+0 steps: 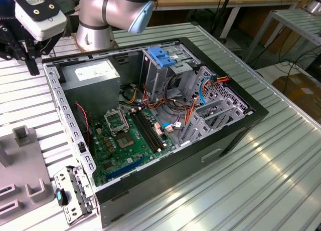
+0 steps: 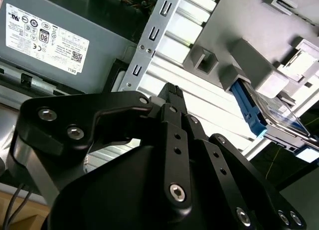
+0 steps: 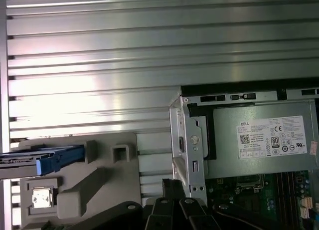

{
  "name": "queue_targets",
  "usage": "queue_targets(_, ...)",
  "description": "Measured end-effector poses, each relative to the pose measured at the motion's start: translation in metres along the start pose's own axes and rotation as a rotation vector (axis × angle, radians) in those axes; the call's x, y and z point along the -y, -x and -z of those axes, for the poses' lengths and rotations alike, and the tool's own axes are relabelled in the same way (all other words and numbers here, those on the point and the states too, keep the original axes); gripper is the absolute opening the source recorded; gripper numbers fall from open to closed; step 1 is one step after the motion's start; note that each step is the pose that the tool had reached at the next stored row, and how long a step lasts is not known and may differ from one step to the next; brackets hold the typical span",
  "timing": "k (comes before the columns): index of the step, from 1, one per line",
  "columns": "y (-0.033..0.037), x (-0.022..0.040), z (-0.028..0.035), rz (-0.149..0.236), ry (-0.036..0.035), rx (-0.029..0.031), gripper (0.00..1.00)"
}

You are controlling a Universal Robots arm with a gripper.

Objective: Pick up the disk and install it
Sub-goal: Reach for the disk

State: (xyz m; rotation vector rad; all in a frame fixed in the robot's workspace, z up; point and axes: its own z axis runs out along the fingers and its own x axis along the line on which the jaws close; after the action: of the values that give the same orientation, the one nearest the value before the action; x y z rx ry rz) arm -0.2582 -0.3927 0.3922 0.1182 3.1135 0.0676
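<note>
"Zero of two steps done," the first observer logs. "The disk sits in the grey fixture on the bench, outside the computer case, with one blue rail showing."

"Gripper?" asks the second.

"The gripper hangs over the bench between the case's corner and the fixture, apart from the disk. The jaws look clenched together with nothing in them."

"And the bay?"

"In the exterior view the drive cage carries a bare blue bracket and no drive. Judgement: pickup and installation are both still to do."
</note>
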Motion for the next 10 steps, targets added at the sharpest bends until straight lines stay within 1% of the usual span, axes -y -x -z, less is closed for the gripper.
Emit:
queue_targets(1,-0.0033,-0.0006,0.0,0.0,0.0001,0.0001,0.11)
queue_targets(4,-0.0094,-0.0015,0.0,0.0,0.0,0.0,0.11)
queue_targets(7,-0.0149,-0.002,0.0,0.0,0.0001,-0.0001,0.11)
queue_targets(10,-0.0186,-0.0021,0.0001,0.0,0.0002,-0.0003,0.11)
